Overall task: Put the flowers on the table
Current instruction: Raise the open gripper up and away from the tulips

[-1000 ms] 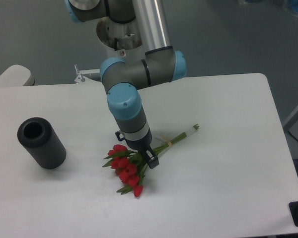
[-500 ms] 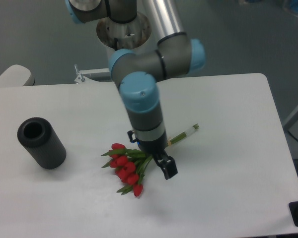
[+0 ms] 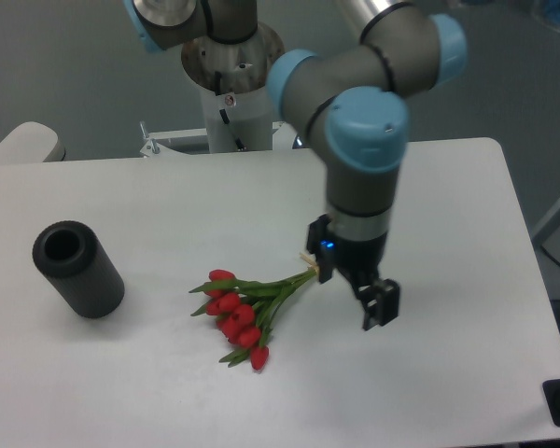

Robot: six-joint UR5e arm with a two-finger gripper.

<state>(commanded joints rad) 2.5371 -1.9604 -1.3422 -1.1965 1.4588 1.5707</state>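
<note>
Red flowers (image 3: pixel 238 317) lie flat on the white table (image 3: pixel 448 205), stems running up-right behind the gripper (image 3: pixel 373 303), which hangs just right of them holding nothing, its jaws wide open, while a dark cylinder (image 3: pixel 77 269) lies well left of the flowers.

Red tulip flowers (image 3: pixel 238 317) with green leaves lie flat just below frame centre, buds toward lower left, stems running upper right, on the white worktop (image 3: pixel 448 215).
</note>
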